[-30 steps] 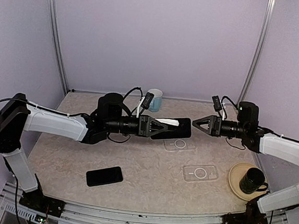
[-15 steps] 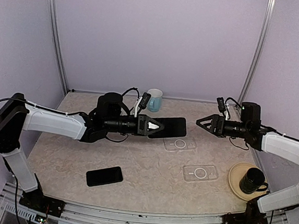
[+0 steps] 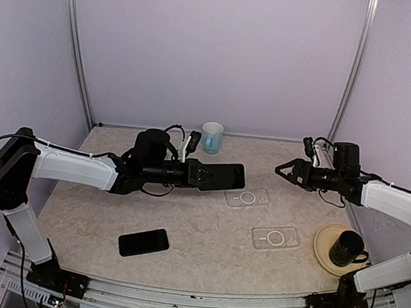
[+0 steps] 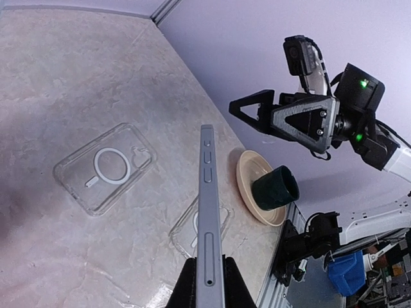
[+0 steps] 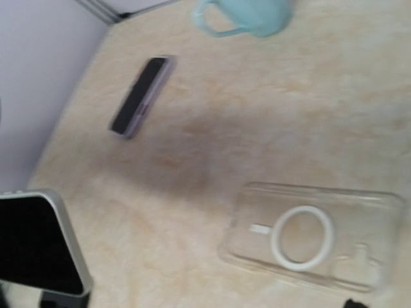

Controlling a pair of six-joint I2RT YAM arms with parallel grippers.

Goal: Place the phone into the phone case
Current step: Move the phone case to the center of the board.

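A dark phone [image 3: 225, 176] is held in the air over the middle of a marbled counter [image 3: 206, 226]. The left fingers [image 3: 201, 175] grip it at one end, closed tight on it. From overhead its black face shows, lying roughly level. The left wrist view shows it edge-on instead: a thin pale side with buttons. Near it on the counter lies a clear case [image 3: 248, 198] with a white ring. A second clear case [image 3: 275, 237] lies nearer the arms' bases. The right fingers [image 3: 285, 168] hang to the phone's right, well apart from it, spread wide and holding nothing. The right wrist view is blurred and barely shows its own fingers, but it catches a second phone [image 5: 141, 96] lying flat on the counter. A blue mug [image 3: 212, 136] stands at the back, and a dark mug [image 3: 346, 247] sits on a plate [image 3: 322, 247] at the right.
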